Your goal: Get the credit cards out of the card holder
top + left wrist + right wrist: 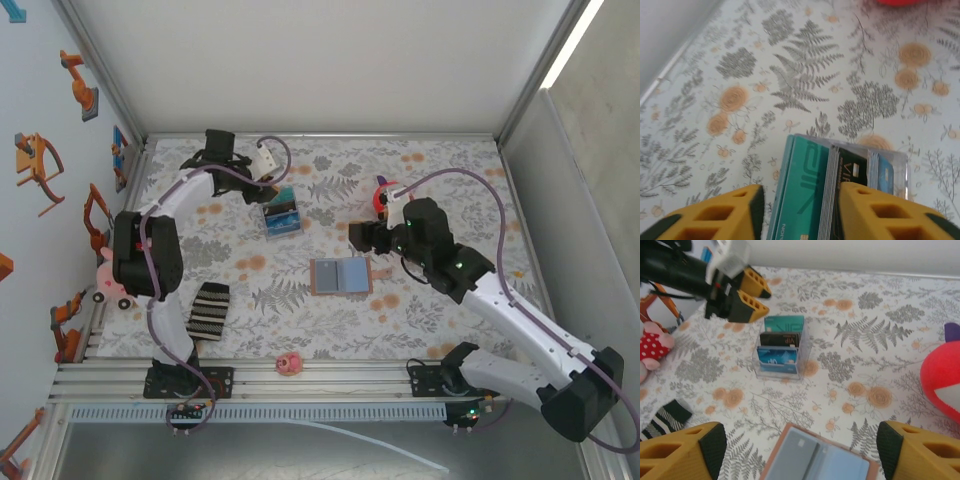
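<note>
Floral-print cloth covers the table inside a white-walled booth, with cartoon robot stickers on the left wall. At the middle of the cloth the card holder lies flat and spread open. Its blue inner faces are turned up inside a tan-brown border. Whether cards sit in its pockets cannot be told.

The right gripper hangs just beyond the card holder's far edge. Its yellow fingers are spread wide with nothing between them, and the open card holder lies on the cloth below the gap.

Farther back and to the left stands a clear card stand with teal, black and blue cards stacked in it on edge. The left gripper is just behind that stand. Its two yellow fingers are parted partway and grip nothing, and in the left wrist view the stand's cards show through the gap.

A round red toy sits near the right gripper. A black-and-white striped sock lies near the left arm. A pink plush rests at the left edge, and a small pink toy sits near the front rail.
</note>
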